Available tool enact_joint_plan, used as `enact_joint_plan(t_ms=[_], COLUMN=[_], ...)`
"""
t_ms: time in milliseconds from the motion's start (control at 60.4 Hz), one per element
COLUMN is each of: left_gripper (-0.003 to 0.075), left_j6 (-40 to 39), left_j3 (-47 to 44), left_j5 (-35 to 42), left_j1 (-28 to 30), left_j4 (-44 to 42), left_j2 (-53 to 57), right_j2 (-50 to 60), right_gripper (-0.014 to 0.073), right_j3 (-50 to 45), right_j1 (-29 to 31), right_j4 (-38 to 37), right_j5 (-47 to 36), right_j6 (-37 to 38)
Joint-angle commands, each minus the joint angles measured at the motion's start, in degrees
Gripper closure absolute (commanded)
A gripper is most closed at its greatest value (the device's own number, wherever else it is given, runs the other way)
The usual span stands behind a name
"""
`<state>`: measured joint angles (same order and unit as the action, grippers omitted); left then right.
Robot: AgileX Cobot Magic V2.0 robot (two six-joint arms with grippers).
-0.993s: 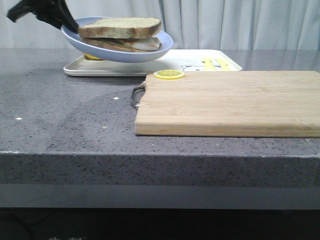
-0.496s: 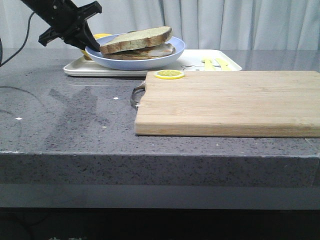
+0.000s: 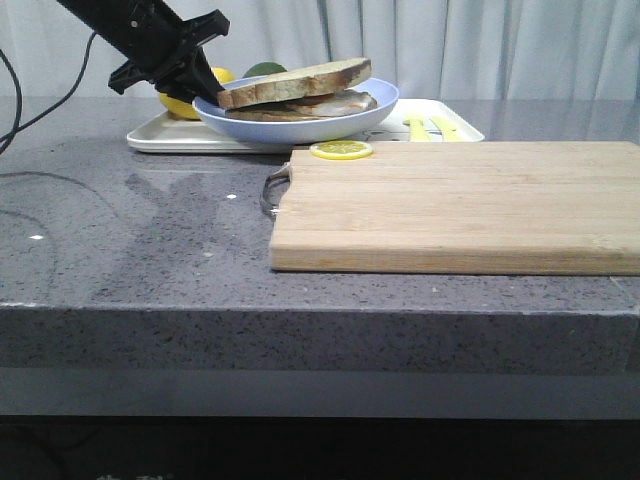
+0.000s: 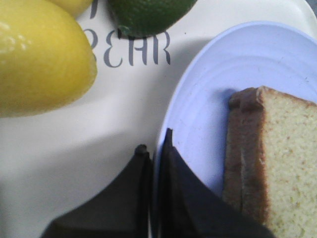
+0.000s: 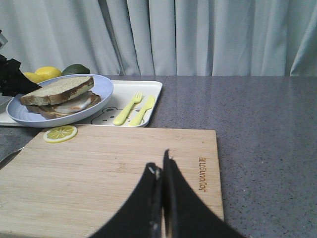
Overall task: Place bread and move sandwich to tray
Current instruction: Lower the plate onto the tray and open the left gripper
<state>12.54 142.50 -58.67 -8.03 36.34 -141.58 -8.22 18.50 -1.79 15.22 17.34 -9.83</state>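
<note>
Sandwich (image 3: 296, 89) on its pale blue plate (image 3: 300, 122) is sitting over the white tray (image 3: 170, 139), behind the wooden cutting board (image 3: 450, 205). Left gripper (image 4: 154, 148) is pinching the plate's rim between its narrowed jaws. Right gripper (image 5: 162, 168) is hovering above the board with jaws pressed together, holding nothing. Lemon slice (image 3: 341, 150) is lying on the board's far corner.
</note>
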Motion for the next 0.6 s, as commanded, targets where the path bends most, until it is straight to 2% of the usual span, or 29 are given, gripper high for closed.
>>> enact_joint_plan(t_ms=[0,149,281,414,480,579], left_gripper=[0.0666,0.0505,0.0414,0.0290,0.0250,0.0248], left_j6=[1.02,1.02,1.12,1.12,1.12,1.12], left_j3=[2.09,2.09,2.09,2.09,2.33,2.87], left_j5=[5.40,8.83,9.71,11.09,10.61,8.81], left_j1=[-0.37,-0.37,-0.37,-0.37,-0.37,-0.37], left_j4=[2.72,2.83,2.83,2.83,2.83,2.95], left_j2=[4.15,3.51,3.13,3.13,3.13,3.13], right_j2=[-0.51,-0.51,-0.51,-0.51,-0.51,-0.51], right_gripper=[0.0650,0.0650,0.0650,0.0650,0.0650,0.0650], right_j3=[1.55,1.55,1.55,1.55,1.55,1.55], right_j1=[0.34,0.34,0.34,0.34,0.34,0.34], right_j4=[0.44,0.44,0.44,0.44,0.44,0.44], right_j5=[-4.40,-4.40,-4.40,-4.40,-4.40,-4.40], right_j6=[-0.15,-0.15,-0.15,-0.15,-0.15,-0.15])
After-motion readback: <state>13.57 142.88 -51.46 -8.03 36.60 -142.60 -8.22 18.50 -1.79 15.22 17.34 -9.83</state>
